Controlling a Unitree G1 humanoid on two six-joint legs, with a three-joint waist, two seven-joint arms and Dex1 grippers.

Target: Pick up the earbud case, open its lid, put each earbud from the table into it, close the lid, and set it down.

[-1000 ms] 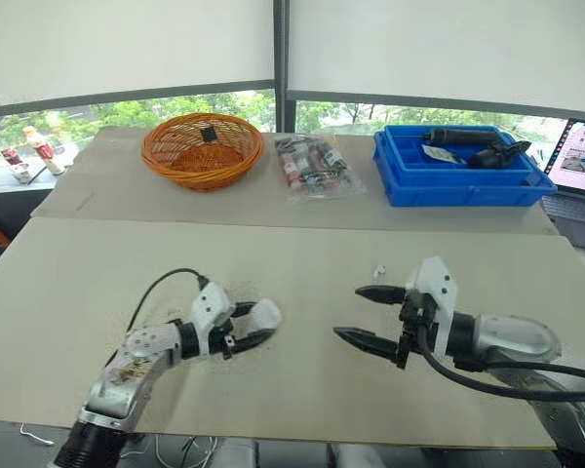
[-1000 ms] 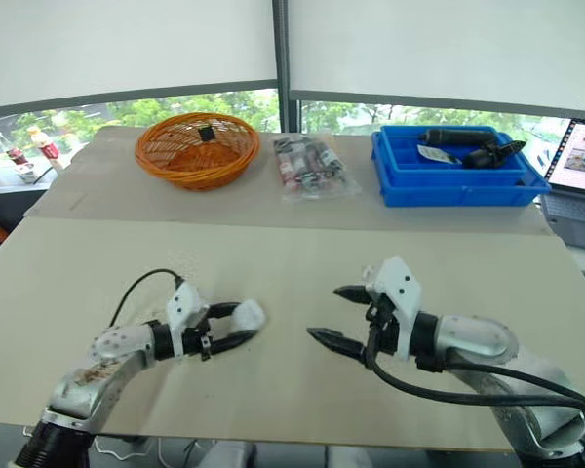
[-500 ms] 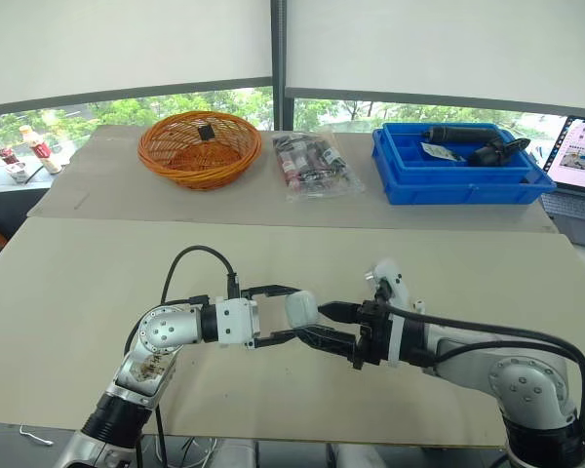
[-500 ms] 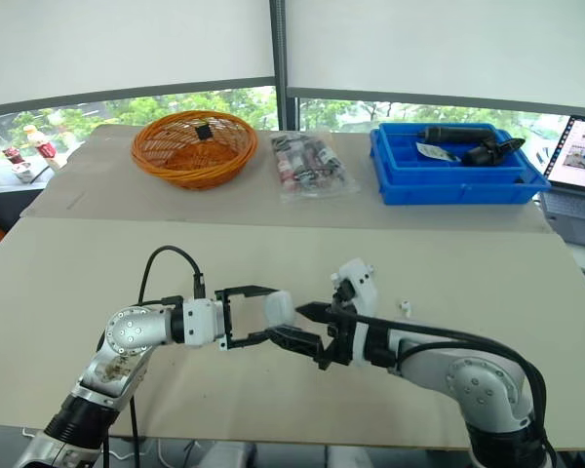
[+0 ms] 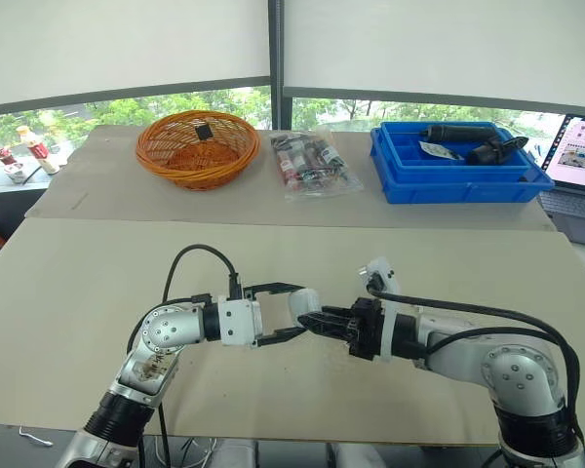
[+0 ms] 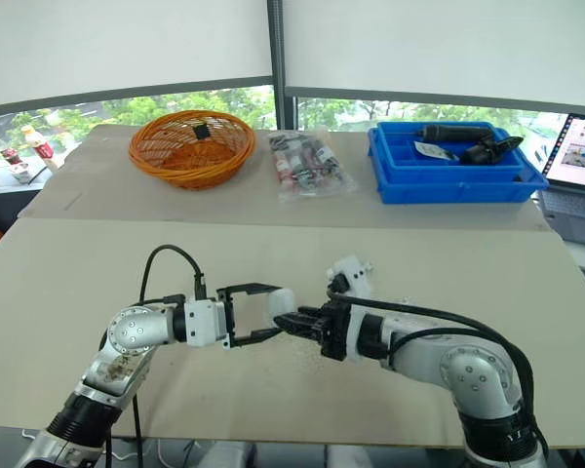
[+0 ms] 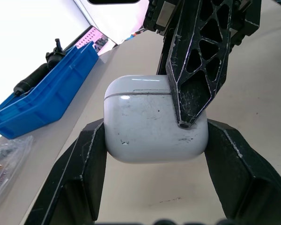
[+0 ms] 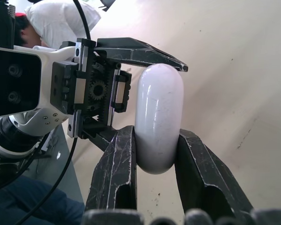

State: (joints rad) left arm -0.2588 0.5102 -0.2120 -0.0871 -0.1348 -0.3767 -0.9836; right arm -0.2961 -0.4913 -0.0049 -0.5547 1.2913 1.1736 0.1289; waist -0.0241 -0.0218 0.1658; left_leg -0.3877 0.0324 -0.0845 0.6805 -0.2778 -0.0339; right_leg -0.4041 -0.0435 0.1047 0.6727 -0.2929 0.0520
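Earbud case (image 7: 136, 123), lid (image 7: 131, 85) closed, between left claw (image 5: 294, 312) and right claw (image 8: 157, 134).

Table (image 5: 78, 283): beige top; a strip along its far edge carries the stored things
Left gripper (image 5: 298, 311): over the table's front half, about mid-width; one black finger above the earbud case and one below it, both touching it
Earbud case (image 5: 302, 302): white and rounded; held between the two grippers
Right gripper (image 5: 313, 321): pointing at the left gripper; its black fingers close together at the case's right side
Basket (image 5: 197, 148): orange wicker, toward the far left corner; a small dark thing lies inside
Packet (image 5: 312, 164): clear wrap at the far edge, between basket and bin
Blue bin (image 5: 458, 177): toward the far right corner; dark tools in it
Laptop (image 5: 577, 154): past the right edge; screen lit
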